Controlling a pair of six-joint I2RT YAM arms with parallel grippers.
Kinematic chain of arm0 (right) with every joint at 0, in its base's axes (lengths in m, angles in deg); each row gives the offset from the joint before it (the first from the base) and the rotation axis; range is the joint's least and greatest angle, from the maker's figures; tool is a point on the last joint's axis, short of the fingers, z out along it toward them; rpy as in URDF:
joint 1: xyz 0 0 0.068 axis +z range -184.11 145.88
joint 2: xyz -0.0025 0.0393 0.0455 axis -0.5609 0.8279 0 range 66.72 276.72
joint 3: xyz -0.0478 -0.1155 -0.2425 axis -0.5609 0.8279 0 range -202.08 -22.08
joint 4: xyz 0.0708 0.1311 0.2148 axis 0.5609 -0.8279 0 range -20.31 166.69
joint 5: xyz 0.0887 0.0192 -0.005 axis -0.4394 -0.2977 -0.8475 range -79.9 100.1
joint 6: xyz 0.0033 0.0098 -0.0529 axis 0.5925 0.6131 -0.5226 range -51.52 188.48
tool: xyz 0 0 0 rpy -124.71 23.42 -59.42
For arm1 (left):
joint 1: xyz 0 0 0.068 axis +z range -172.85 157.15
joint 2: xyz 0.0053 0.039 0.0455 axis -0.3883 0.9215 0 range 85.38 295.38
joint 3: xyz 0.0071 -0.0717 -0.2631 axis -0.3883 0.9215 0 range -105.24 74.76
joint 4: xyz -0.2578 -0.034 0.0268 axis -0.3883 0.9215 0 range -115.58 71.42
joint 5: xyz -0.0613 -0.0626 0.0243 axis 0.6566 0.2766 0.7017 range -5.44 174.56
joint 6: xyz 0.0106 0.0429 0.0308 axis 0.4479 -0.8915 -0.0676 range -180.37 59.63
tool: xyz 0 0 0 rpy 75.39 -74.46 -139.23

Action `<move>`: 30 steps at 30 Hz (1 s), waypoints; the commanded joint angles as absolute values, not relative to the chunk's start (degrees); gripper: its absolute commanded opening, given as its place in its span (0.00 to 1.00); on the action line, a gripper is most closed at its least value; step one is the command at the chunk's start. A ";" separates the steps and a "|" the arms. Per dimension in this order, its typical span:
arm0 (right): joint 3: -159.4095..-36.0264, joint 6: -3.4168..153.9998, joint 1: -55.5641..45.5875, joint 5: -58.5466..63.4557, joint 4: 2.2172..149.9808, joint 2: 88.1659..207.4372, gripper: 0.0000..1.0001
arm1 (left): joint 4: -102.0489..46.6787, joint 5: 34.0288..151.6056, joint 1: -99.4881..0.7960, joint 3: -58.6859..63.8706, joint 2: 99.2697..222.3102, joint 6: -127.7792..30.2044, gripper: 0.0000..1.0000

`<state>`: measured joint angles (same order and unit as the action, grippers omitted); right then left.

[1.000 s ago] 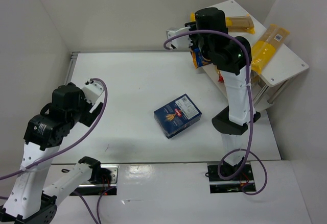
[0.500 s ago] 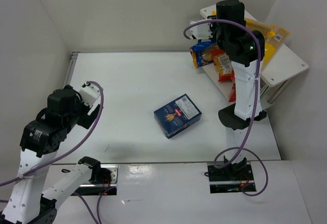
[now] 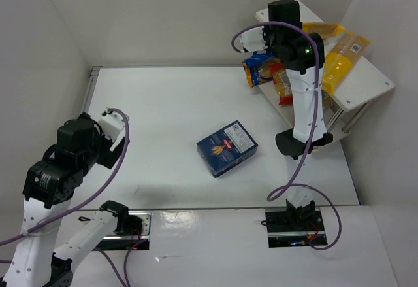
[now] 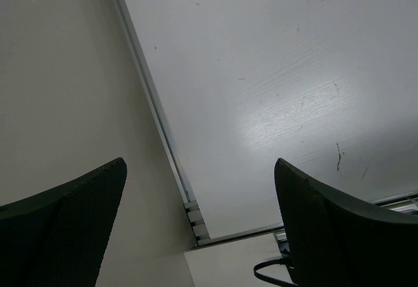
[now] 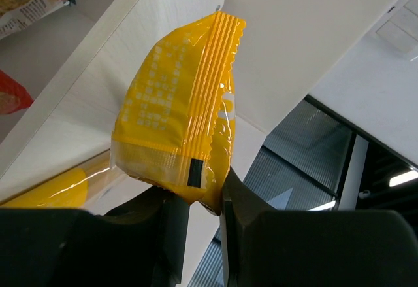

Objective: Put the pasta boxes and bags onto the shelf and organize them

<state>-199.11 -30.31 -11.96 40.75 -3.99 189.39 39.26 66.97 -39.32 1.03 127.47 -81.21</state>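
Two arms stand at the near edge of the white bench (image 3: 170, 104), and every place here is given from the shelf (image 3: 369, 84) at the bench's far right corner. Well to the left of the shelf, the left fingers (image 4: 339, 235) are spread wide with nothing between them, hanging over bare bench beside the side wall. Between that arm and the shelf, nearer the arm bases than the shelf and well apart from it, the dark blue pasta box (image 3: 226, 147) lies flat on the bench, turned at an angle. At the shelf's left end, on its lower tier, a blue bag (image 3: 257, 67) and a red bag (image 3: 285, 83) sit side by side. Above the shelf's top tier, the right fingers (image 5: 166, 231) are clenched on one end of a yellow spaghetti bag (image 5: 183, 123), its crimped seal sticking out past the fingertips; from above, the rest of it runs across the far part of the top. A second yellow spaghetti bag (image 3: 339, 61) lies flat on the shelf's top tier, just beside the held one.
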 commanded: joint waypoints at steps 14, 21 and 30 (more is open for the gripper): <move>-201.82 -33.04 -14.60 41.91 2.25 191.96 0.00 | 39.72 68.47 -37.88 0.93 126.34 -80.76 0.99; -201.82 -33.04 -15.75 41.91 2.25 193.20 0.00 | 40.25 68.47 -37.35 0.93 125.29 -80.76 0.99; -201.82 -31.90 -17.50 40.86 2.25 194.95 0.00 | 40.25 69.00 -37.35 0.93 125.29 -80.76 0.99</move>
<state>-199.20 -31.53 -16.71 39.20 -3.86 194.88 40.48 68.35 -37.65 1.07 125.68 -81.19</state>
